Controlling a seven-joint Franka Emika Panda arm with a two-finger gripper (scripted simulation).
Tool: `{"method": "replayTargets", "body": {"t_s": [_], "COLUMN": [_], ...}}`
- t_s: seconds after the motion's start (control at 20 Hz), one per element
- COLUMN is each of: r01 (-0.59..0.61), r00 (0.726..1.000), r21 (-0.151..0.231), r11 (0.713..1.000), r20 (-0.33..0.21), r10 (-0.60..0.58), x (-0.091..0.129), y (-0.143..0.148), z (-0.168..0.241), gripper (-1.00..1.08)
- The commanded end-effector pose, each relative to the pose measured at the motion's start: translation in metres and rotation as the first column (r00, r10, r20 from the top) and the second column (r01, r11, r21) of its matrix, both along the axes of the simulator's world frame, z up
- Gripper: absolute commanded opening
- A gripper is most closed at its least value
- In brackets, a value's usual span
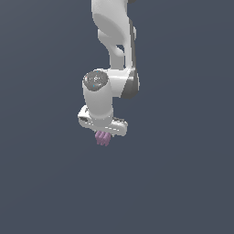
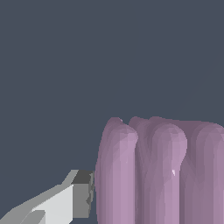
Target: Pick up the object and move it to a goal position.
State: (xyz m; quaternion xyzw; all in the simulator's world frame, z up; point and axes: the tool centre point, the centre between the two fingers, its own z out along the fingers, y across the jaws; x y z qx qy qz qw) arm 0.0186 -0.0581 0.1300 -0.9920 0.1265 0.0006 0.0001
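The object point(image 1: 103, 139) is a small mauve-pink lump with rounded lengthwise ridges. In the exterior view it pokes out just below the white gripper point(image 1: 104, 134), near the middle of the picture. The wrist view shows the object point(image 2: 157, 175) very close and large, with one grey-tipped finger point(image 2: 82, 194) pressed against its side. The other finger is outside that picture. The gripper is shut on the object, which is narrower than the white hand above it.
Only a plain dark blue-grey background surrounds the arm point(image 1: 114, 50) in both views. No other objects, edges or goal marker show.
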Motion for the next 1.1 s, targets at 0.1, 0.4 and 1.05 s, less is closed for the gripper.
{"method": "replayTargets", "body": {"t_s": [0.1,0.4,1.05], "r01": [0.0,0.0,0.0], "r00": [1.0,1.0,1.0], "r21": [0.0,0.0,0.0], "r11": [1.0,1.0,1.0], "r20": [0.001,0.001,0.001], "r10": [0.0,0.0,0.0], "x": [-0.025,-0.051,-0.073], "y": [0.002,0.003,0.005], "z": [0.03,0.062,0.094], "gripper": [-1.0,-1.0,-1.0]}}
